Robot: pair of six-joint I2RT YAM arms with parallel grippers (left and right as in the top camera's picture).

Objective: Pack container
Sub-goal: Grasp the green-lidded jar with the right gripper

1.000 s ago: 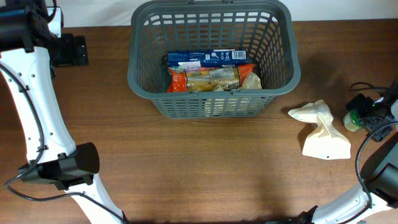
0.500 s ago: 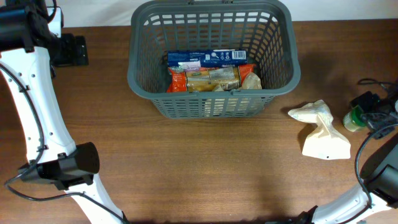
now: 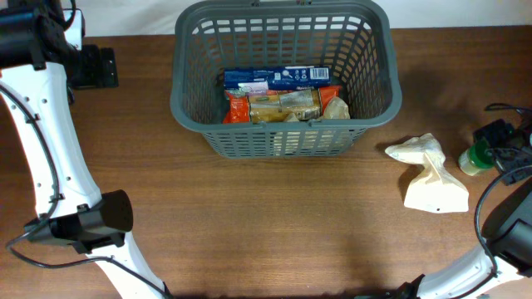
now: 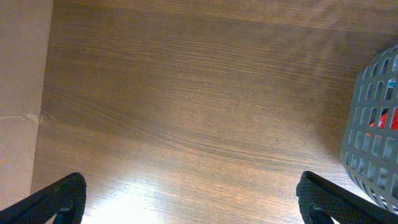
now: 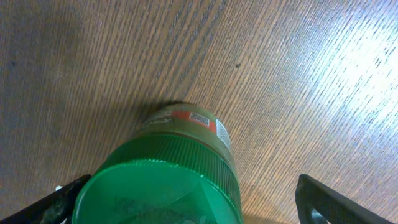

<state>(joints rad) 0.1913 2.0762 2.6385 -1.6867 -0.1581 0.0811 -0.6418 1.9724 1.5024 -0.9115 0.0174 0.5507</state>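
The container (image 3: 179,100), a large dark grey slotted basket, stands at the back middle of the table; its wall also shows in the left wrist view (image 4: 373,124). Inside lie a blue box (image 3: 274,78) and orange-and-tan snack packs (image 3: 283,105). A green-lidded jar (image 3: 471,159) stands at the far right. My right gripper (image 3: 497,139) is open right over it; in the right wrist view the jar (image 5: 168,180) sits between the spread fingers (image 5: 193,199), nearer the left one. My left gripper (image 3: 101,66) is open and empty over bare wood (image 4: 189,202), left of the container.
A crumpled cream bag (image 3: 431,178) lies on the table between the container and the jar. The wooden table (image 3: 274,224) stretches across the front. The table's left edge and a pale floor (image 4: 22,93) show in the left wrist view.
My right gripper has shifted slightly to the right over the green-lidded jar. The left arm, the container and the cream bag have not moved.
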